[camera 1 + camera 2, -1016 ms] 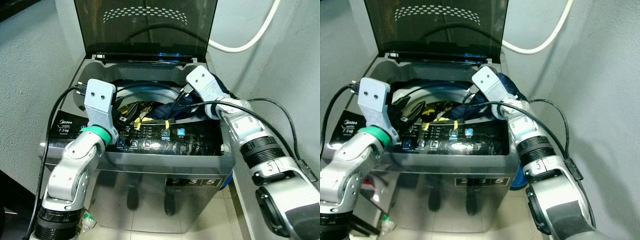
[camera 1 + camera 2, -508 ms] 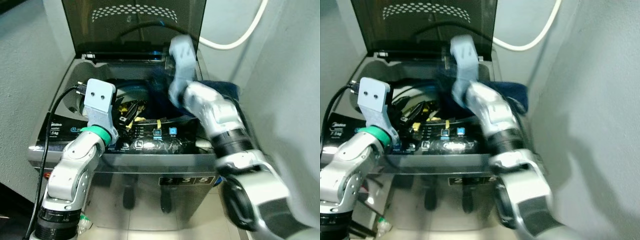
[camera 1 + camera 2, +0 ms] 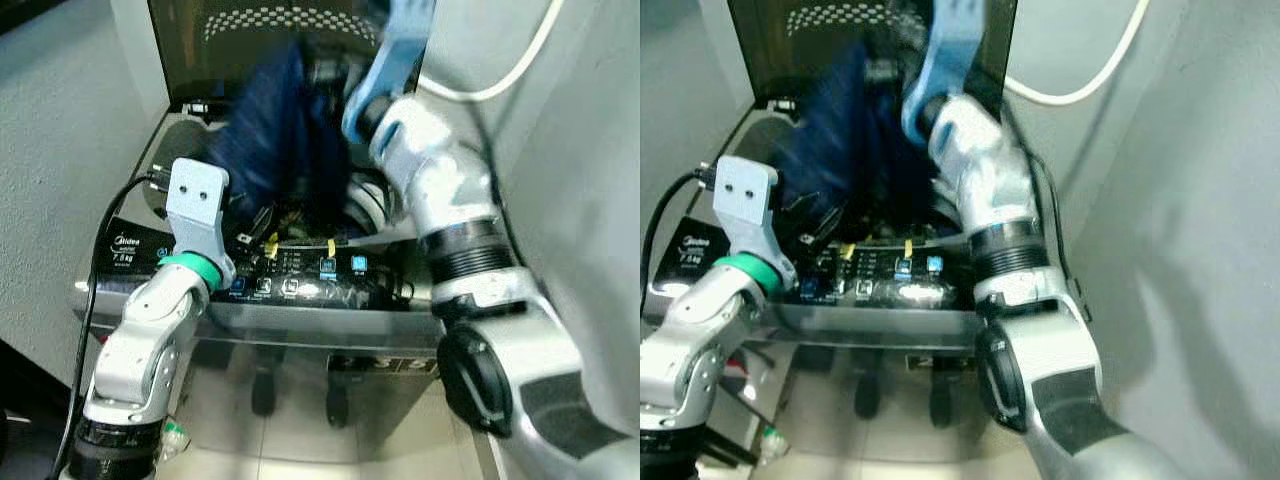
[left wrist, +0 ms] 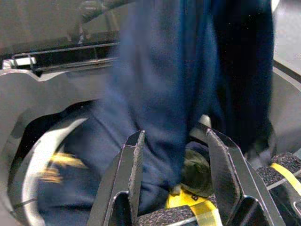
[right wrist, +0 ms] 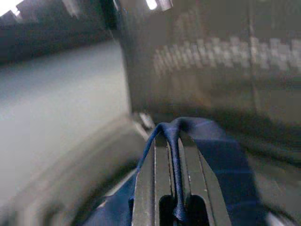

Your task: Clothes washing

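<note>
Overhead, blurred navy garment (image 3: pixel 275 140) pinched in right gripper (image 5: pixel 173 155), drum (image 4: pixel 33 155) half-hidden.

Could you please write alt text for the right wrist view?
The right gripper is shut on a fold of dark blue cloth, which drapes down either side of its fingers. Behind, blurred, is the washer's open lid.

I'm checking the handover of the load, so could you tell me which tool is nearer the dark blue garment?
Right. The right tool is shut on the dark blue garment, lifted above the drum; the left tool sits open just in front of it.
</note>
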Controlling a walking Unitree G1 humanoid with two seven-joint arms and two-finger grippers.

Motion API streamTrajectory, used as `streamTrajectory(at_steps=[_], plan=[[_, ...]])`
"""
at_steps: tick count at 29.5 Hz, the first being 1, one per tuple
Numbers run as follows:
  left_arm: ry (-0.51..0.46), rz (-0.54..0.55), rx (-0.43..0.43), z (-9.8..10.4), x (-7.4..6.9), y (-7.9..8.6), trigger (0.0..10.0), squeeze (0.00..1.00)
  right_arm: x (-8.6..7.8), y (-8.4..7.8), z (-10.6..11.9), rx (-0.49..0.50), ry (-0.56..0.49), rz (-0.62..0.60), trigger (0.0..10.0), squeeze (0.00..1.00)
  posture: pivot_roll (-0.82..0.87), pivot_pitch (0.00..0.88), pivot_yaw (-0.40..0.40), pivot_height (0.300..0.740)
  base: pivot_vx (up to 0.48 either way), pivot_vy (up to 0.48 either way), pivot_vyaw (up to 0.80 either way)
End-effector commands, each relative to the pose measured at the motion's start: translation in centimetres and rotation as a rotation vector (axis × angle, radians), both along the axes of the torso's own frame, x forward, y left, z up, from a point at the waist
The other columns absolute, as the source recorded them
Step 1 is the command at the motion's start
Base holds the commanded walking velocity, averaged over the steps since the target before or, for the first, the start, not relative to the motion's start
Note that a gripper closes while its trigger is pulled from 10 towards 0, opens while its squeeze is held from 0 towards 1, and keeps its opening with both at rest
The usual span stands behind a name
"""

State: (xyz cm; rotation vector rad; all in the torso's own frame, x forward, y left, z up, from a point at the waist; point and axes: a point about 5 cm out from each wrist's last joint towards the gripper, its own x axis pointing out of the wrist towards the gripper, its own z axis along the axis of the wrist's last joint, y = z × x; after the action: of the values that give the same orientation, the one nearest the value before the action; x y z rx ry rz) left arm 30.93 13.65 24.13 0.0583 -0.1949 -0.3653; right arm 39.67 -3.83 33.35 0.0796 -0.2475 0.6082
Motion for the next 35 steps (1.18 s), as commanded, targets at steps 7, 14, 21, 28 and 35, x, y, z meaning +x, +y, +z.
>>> streamTrajectory(at_steps=[7, 14, 21, 28, 35], plan=[[0.011, -0.001, 0.002, -0.3, -0.1, 0.0, 10.0, 0.00, 0.0, 0.8, -2.8, -0.247, 0.006, -0.015, 10.0, 1.00, 0.17, 0.061, 0.042, 0.740, 0.000, 0.000, 0.00], [0.011, -0.001, 0.003, -0.3, -0.1, 0.0, 10.0, 0.00, 0.3, -0.2, -2.5, -0.180, 0.128, 0.005, 10.0, 0.00, 0.17, 0.061, 0.046, 0.740, 0.000, 0.000, 0.00], [0.008, -0.010, 0.005, -0.2, 0.1, -0.2, 10.0, 0.00, 0.1, -0.8, -2.8, -0.236, 0.181, 0.121, 10.0, 0.00, 0.17, 0.058, 0.054, 0.740, 0.000, 0.000, 0.00], [0.040, 0.282, 0.012, -0.3, 1.9, 3.1, 10.0, 0.00, 0.9, -6.0, -4.0, -0.109, 0.032, -0.195, 10.0, 0.00, 0.16, 0.025, 0.053, 0.740, 0.000, 0.000, 0.00], [-0.037, 0.256, 0.010, 1.2, 2.5, 2.8, 10.0, 0.00, -1.5, -10.0, -5.6, 0.108, -0.033, -0.351, 10.0, 0.00, 0.14, 0.027, 0.035, 0.740, 0.000, 0.000, 0.11]])
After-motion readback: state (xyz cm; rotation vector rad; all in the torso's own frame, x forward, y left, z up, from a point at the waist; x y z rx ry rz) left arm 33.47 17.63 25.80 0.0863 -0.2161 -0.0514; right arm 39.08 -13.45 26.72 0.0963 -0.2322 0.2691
